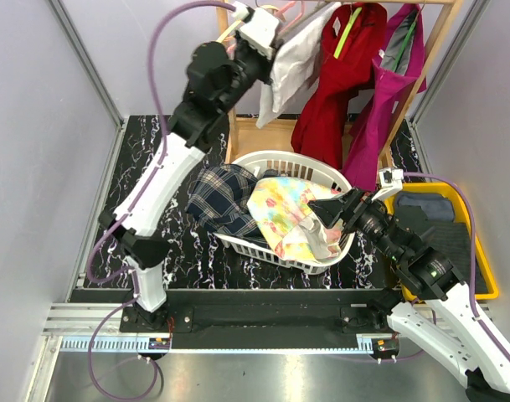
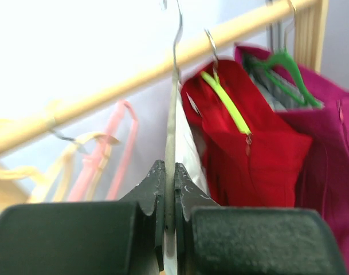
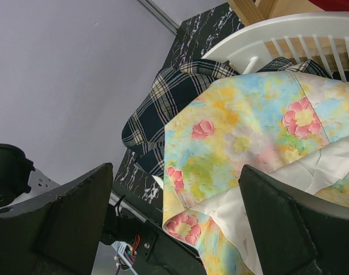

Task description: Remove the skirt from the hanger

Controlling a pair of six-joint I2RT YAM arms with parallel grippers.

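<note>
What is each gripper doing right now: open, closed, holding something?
Left gripper: closed on the hanger of the white skirt.
Right gripper: open, holding nothing, over the floral cloth.

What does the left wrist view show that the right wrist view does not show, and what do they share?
Only left wrist: the left pincer shut on a hanger under the rail, pink hangers, a magenta garment. Only right wrist: the open right pincer facing the white basket, which holds a plaid garment and a floral cloth. Shared: some wood of the rack and the red garment.
</note>
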